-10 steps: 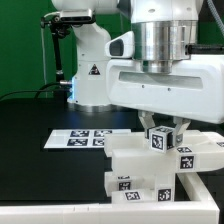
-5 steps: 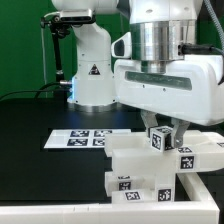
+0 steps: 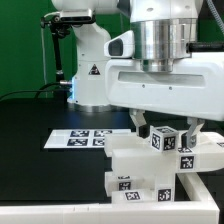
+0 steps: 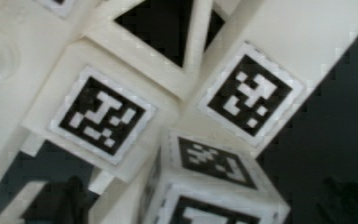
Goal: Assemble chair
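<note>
The gripper hangs with its fingers spread, one on each side of the white cube-ended plastic post. There's a gap on both sides, so it's not pinching anything. That post sits at the top of the cluster of white blocky tagged chair pieces on the black tabletop, just beside the marker board. My guess is it's partway done: some parts joined, more to go. The wrist view is just blurry black-and-white tags, and the cluster is cut off at the exterior view's right.
</note>
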Robot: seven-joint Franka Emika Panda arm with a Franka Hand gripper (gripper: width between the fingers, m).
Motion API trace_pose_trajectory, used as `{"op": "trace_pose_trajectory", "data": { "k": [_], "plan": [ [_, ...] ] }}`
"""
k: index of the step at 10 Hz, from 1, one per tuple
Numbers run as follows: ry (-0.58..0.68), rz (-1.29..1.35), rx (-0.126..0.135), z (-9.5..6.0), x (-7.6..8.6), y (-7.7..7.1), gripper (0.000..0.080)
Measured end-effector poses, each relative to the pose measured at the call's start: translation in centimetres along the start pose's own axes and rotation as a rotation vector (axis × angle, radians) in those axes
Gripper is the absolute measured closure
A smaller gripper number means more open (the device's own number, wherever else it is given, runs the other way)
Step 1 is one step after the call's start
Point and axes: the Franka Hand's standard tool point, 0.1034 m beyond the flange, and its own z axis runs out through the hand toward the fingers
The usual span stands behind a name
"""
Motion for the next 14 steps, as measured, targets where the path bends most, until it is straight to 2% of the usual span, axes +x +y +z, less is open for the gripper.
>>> {"op": "trace_pose_trajectory", "data": {
  "k": [8,11,12,13,14],
  "plan": [
    [0.009,-0.767,-0.019,0.04,0.06,0.08,0.0150],
    [0.014,-1.007,-0.038,0.04,0.26,0.19,0.0150],
    [0.014,-0.998,-0.037,0.03,0.37,0.27,0.0159],
    [0.014,-0.995,-0.037,0.03,0.37,0.28,0.0348],
    [0.014,-0.996,-0.037,0.03,0.38,0.28,0.0348]
  ]
}}
